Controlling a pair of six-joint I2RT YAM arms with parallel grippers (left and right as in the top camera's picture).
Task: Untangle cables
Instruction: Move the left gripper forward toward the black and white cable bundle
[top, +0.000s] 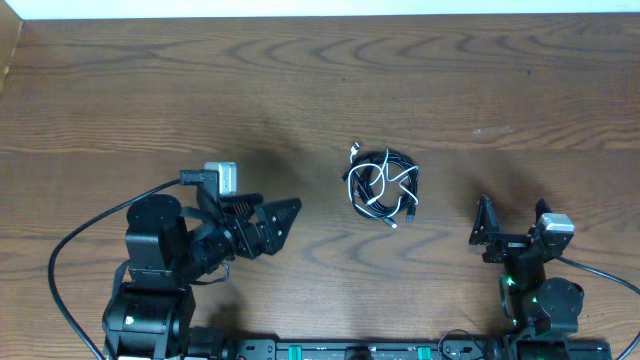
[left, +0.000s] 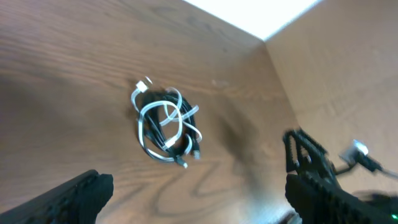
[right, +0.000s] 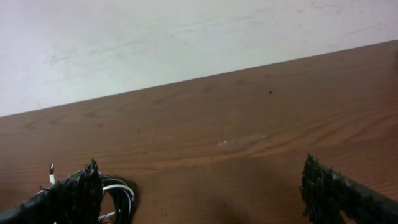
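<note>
The cables (top: 382, 185) lie as one small knot of thin black and white cords on the brown table (top: 320, 90), right of centre. In the left wrist view the cables (left: 165, 124) show white loops over black ones, with small plug ends sticking out. My left gripper (top: 283, 226) is open, pointing toward the knot from its left, a clear gap away. The left gripper (left: 196, 193) holds nothing. My right gripper (top: 512, 215) stands open to the right of the knot and apart from it. In its own view the right gripper (right: 205, 199) is empty, and the cables (right: 118, 193) peek out beside its left finger.
A thick black robot cable (top: 70, 250) loops at the left arm's base. The table's far edge (top: 320, 18) meets a pale wall. The right arm's fingers (left: 308, 152) appear at the right in the left wrist view.
</note>
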